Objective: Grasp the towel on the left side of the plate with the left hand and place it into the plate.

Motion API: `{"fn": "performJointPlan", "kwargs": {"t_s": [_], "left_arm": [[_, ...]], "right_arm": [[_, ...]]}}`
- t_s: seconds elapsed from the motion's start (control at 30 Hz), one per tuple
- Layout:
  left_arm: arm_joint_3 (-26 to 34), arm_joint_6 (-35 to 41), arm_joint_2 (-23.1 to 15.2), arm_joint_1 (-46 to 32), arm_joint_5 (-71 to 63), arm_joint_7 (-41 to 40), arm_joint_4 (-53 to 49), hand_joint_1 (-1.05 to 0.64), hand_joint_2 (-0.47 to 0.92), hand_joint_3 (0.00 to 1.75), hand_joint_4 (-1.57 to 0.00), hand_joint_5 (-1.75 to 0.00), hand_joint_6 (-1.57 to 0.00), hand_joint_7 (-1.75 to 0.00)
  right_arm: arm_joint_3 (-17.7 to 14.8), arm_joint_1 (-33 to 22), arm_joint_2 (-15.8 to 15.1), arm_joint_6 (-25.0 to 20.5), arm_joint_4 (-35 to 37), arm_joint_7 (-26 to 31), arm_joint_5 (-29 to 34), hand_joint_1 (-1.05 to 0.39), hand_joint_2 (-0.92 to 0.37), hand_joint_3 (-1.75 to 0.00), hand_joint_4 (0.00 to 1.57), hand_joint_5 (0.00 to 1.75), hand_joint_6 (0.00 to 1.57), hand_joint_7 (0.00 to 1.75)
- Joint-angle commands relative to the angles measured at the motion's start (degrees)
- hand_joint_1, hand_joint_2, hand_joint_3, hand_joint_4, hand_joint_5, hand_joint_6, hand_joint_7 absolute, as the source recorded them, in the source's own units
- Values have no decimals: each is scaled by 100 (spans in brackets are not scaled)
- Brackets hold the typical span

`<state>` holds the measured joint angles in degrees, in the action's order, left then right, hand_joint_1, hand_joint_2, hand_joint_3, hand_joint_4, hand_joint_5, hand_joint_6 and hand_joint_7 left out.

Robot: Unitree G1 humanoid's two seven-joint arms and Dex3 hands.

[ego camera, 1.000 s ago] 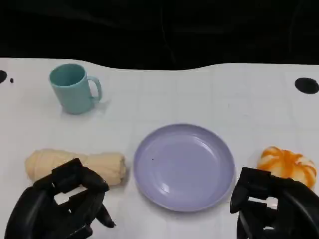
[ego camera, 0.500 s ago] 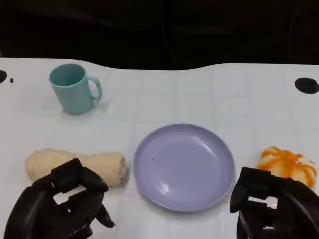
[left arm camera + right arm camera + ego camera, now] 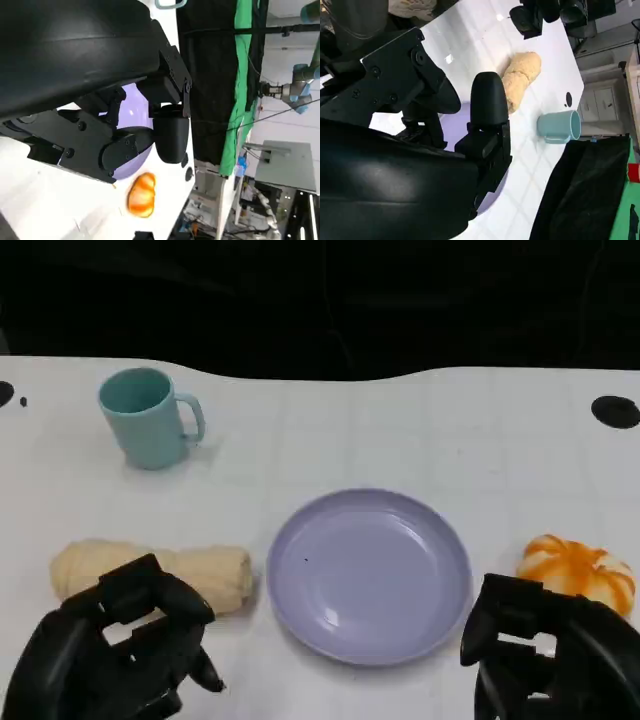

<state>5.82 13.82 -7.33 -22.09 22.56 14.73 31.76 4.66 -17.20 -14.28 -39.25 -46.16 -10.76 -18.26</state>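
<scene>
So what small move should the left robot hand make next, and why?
Probably ease the left robot hand forward and down onto the towel. The rolled towel lies untouched left of the plate, the hand holds nothing and sits just nearer the robot than it, and the plate is bare.

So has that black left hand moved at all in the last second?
Yes, slightly. In the head view the left hand has slid a little toward the near left corner, away from the plate; the rolled towel lies untouched.

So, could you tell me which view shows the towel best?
The right wrist view: the towel lies almost wholly in view. In the head view the left hand covers its near edge.
</scene>
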Motion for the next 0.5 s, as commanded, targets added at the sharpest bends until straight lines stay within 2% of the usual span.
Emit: {"fn": "performJointPlan", "kwargs": {"t_s": [0.03,0.13,0.2,0.3,0.33,0.37,0.5], "left_arm": [[82,-88,-24,34,-253,-239,100,-18,64,81,-72,-127,-80,-88],[94,-288,-128,73,-619,-280,70,-20,82,41,-65,-112,-77,-64],[79,-380,-193,82,-893,-315,75,-26,90,21,-61,-102,-76,-46],[50,-685,-453,101,-1593,-321,139,-33,92,14,-55,-88,-71,-32],[45,-779,-584,118,-1896,-328,183,-37,92,14,-54,-75,-69,-22],[47,-823,-749,156,-2213,-323,241,-38,92,15,-54,-70,-68,-18],[49,-516,-1353,404,-3169,-160,524,-47,92,10,-52,-56,-63,-6]], "right_arm": [[23,19,-42,39,-26,3,43,-4,-51,-135,74,175,63,162],[36,21,-32,3,-47,22,38,-5,-51,-135,74,175,62,162],[53,30,-26,-55,-81,60,43,-6,-51,-135,74,175,62,162],[83,47,-22,-130,-150,113,33,-6,-51,-135,74,175,63,162],[89,53,-18,-152,-166,124,24,-5,-51,-135,73,175,62,162],[94,58,-18,-168,-179,133,21,-5,-51,-135,73,175,62,162],[110,82,-24,-205,-206,155,13,-5,-51,-135,73,175,62,162]]}}
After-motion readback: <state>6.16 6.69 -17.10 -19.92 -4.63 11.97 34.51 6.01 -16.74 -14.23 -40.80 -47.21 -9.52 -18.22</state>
